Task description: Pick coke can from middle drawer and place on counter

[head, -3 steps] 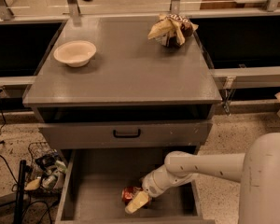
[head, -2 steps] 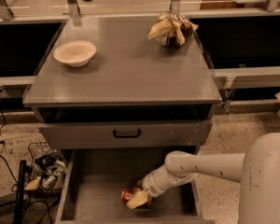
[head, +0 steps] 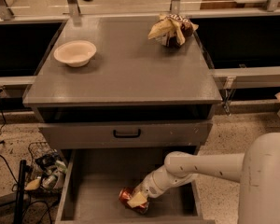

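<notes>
The coke can [head: 127,196], red with a silver end, lies on its side on the floor of the open middle drawer [head: 95,190], near the front. My gripper [head: 138,200] reaches down into the drawer from the right and is shut on the can. One tan finger pad [head: 137,199] lies across the can's front; the other is hidden behind it. The can rests low in the drawer. The grey counter [head: 126,73] is above, with bare room in its middle and front.
A white bowl [head: 74,52] stands at the counter's left. A tan and brown snack bag [head: 171,29] lies at its back right. A shut drawer front with a black handle [head: 127,133] overhangs the open drawer. A wire basket of clutter [head: 44,169] sits on the floor at left.
Almost nothing has moved. The gripper stays at the can in the drawer, but its fingers have closed on it and turned it a little.
</notes>
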Controlling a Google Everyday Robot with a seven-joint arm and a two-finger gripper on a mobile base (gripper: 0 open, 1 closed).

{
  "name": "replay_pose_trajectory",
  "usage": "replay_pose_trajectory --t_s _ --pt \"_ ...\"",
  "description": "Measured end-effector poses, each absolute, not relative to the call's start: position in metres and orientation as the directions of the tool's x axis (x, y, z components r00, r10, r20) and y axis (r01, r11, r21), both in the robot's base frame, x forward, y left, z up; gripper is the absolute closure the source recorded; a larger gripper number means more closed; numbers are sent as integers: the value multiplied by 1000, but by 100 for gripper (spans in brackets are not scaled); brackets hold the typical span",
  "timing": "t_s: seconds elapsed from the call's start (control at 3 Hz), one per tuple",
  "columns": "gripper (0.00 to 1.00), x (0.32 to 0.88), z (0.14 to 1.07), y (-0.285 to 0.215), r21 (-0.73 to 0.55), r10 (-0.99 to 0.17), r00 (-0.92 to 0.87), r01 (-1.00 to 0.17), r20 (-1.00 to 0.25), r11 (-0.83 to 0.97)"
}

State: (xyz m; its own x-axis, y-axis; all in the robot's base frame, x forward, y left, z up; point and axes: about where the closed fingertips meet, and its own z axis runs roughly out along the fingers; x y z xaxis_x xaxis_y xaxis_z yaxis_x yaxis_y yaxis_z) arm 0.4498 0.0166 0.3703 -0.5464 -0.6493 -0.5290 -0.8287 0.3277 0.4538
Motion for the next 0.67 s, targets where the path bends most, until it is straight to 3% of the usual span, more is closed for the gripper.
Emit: replay_pose_trajectory --t_s 0.33,0.67 --pt "100 450 370 17 454 -649 -546 -829 -529 327" --pt "100 450 370 17 454 -649 -546 -829 -529 327"
